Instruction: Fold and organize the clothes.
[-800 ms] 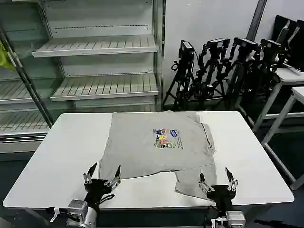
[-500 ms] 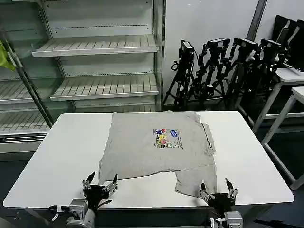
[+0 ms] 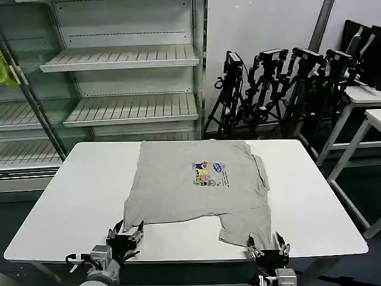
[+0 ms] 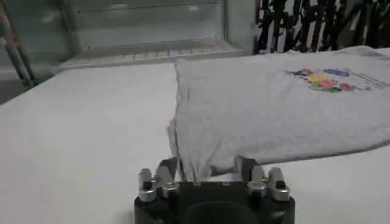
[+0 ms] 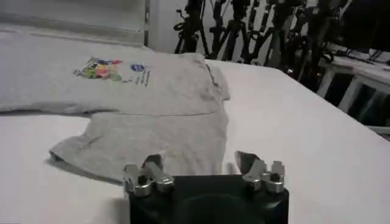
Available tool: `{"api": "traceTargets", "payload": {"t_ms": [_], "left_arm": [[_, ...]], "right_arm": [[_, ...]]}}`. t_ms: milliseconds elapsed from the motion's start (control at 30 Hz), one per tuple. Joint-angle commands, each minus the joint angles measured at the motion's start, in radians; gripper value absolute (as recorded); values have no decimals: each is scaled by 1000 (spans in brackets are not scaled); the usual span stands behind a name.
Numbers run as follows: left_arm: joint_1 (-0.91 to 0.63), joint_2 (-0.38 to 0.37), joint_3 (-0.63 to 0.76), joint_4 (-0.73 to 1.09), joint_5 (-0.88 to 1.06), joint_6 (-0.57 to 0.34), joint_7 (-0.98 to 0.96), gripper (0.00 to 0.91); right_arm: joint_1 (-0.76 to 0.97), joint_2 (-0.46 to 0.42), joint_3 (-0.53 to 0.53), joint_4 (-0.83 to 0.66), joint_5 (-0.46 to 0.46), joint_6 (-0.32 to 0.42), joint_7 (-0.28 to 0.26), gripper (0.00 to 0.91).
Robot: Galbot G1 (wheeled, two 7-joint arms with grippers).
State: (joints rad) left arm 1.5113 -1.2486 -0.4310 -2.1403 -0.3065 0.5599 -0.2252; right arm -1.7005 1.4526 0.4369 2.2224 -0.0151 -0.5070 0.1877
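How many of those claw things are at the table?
2. The left gripper is at the table's near edge by the shirt's corner; the right gripper by its lower flap.

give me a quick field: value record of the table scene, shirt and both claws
surface: white table
shirt: light grey shirt, print side up, lying flat, one flap hanging towards the near edge
left claw: left claw open, low at the near table edge, at the shirt's near left corner
right claw: right claw open, low at the near edge, by the near flap
background: shelves, tripods
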Motion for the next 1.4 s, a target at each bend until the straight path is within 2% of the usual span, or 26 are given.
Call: {"api": "traceTargets", "payload": {"t_ms": [33,133,267,400,767,867,1067,1400], "left_arm": [[-7,2,-4,21,-17,16,-2,50],[-5,0,-3,15,-28,11,1,50],[2,-1,-2,7,-28,-4,10,50],[16,3,-7,-29,-40,-13,19,50],[122,-4,-36,-244,-34,-16,14,50],[147,-11,-48,-301,-30,-14,11,50],[151,11,-74,-366,-28,-11,10,50],[-44,101,-29,-161,-78,-35,29,50]], "right_arm": [[-8,4,-11,-24,21,-21,3,0],[-6,6,-15,-20,39,0,8,0],[-6,15,-15,4,123,62,47,0],[-46,11,-13,67,129,91,51,0],[-228,-32,27,360,128,127,43,0],[-215,-45,60,396,140,136,41,0],[-52,-104,161,341,256,130,44,0],[253,-193,158,57,338,128,58,0]]}}
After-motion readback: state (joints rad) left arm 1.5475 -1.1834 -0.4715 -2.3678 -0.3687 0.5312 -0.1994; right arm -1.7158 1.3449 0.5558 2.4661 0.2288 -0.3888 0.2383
